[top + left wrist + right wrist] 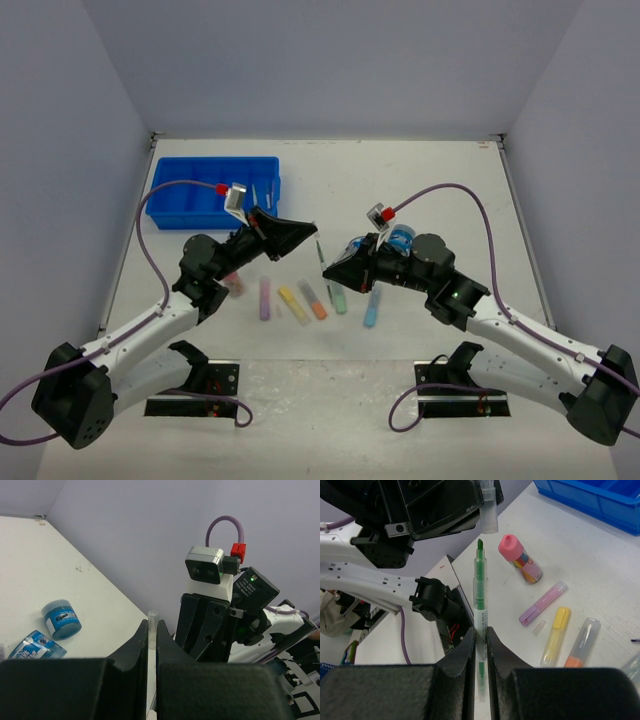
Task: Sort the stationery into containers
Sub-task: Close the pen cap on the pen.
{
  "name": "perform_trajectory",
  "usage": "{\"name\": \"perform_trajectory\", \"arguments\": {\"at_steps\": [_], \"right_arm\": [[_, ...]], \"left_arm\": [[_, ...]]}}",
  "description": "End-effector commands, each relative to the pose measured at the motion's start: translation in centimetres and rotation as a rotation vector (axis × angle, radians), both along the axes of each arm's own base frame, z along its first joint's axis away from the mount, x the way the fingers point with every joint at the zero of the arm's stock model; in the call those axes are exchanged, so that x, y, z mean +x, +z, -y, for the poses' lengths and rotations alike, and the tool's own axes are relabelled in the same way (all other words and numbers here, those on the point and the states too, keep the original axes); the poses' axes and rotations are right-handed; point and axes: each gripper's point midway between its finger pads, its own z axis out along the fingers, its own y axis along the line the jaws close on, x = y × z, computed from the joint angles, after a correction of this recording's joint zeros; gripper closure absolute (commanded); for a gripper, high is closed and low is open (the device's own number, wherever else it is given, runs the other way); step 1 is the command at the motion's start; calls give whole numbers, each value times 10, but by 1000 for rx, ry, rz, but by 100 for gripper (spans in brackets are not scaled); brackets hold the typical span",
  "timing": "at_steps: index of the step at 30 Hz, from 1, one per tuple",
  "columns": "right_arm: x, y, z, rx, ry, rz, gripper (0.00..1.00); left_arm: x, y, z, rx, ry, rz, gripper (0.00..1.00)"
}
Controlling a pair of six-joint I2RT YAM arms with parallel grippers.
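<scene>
My right gripper [480,635] is shut on a thin green pen [480,590] whose bare tip points up and away. Just beyond that tip hangs a clear pen cap [488,510], apart from it. The cap [152,625] sticks out between the fingertips of my left gripper [152,627], which is shut on it. From above, both grippers meet over the table's middle, left gripper [300,232] and right gripper [335,258], with the pen [321,255] between them. The blue divided tray [215,190] stands at the back left.
On the table below lie a pink-capped bottle [520,557], a purple marker [543,603], a yellow marker [555,635], an orange marker [582,642] and a small loose clear cap [539,626]. Green [338,296] and blue [371,308] markers lie nearby. Two blue tubs [61,619] sit behind the right arm.
</scene>
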Motion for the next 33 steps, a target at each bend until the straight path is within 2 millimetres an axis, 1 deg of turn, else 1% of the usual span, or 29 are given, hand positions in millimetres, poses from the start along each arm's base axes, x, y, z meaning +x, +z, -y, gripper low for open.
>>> {"name": "perform_trajectory", "arguments": {"at_steps": [1,7,12,20,26,30,33], "right_arm": [[2,13,-1,20,-5,43,100],[3,18,-1,24,-12,54,100],[6,23,2,20,-32,70,100],[11,23,2,7,-52,77,100],[8,28,3,15,-45,86,100],[6,29,2,18,-30,87,100],[8,29,3,13,-40,85,100]], "left_arm": [[2,29,-6,-28,34,88,100],[0,24,-4,-29,16,75,100],[-1,16,-4,-31,7,64,100],[-6,15,-2,-39,-20,71,100],[-3,11,-3,-32,-2,66,100],[-2,11,-3,-35,3,65,100],[-4,14,-2,-46,-16,69,100]]}}
